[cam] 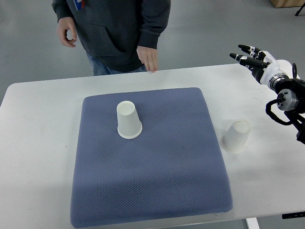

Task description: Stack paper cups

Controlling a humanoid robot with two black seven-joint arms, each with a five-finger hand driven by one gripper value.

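Two white paper cups stand upside down. One cup [128, 120] sits on the blue-grey mat [147, 186], left of its middle. The other cup [237, 136] stands on the bare white table [38, 143], just off the mat's right edge. My right hand [250, 56] hovers at the far right above the table's back edge, fingers spread and pointing left, holding nothing. It is well above and to the right of the second cup. My left arm does not show.
A person in a dark hoodie stands behind the table's far edge, one hand [148, 59] hanging close to the table edge, the other hand [66, 33] at their side. Grey floor lies beyond the table.
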